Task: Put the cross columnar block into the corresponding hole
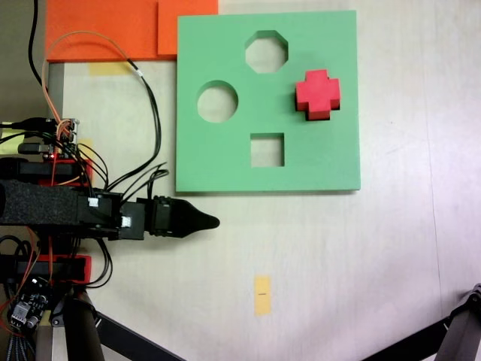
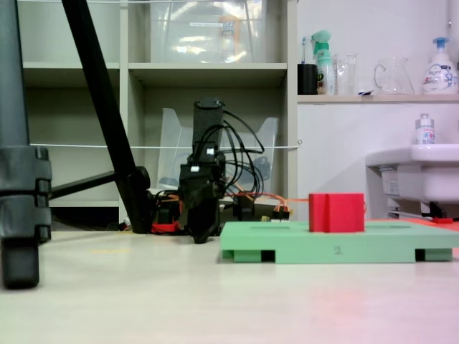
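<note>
The red cross columnar block (image 1: 318, 92) stands upright on the right part of the green foam board (image 1: 225, 169), sticking up above its surface (image 2: 337, 213). The block covers the plus-shaped hole, and I cannot tell how deep it sits. My gripper (image 1: 213, 222) is off the board, below its lower left corner in a fixed view, pointing right. Its jaws meet in a single dark tip with nothing between them. In the low fixed view the gripper (image 2: 201, 239) hangs just above the table, left of the board (image 2: 315, 249).
The board also has a round cutout (image 1: 217, 101), an octagonal cutout (image 1: 267, 51) and a square cutout (image 1: 267, 150). Orange foam pieces (image 1: 105, 30) lie at the top left. Loose cables (image 1: 146, 105) arc beside the arm. Yellow tape (image 1: 261, 295) marks the table. Tripod legs (image 1: 458, 331) stand nearby.
</note>
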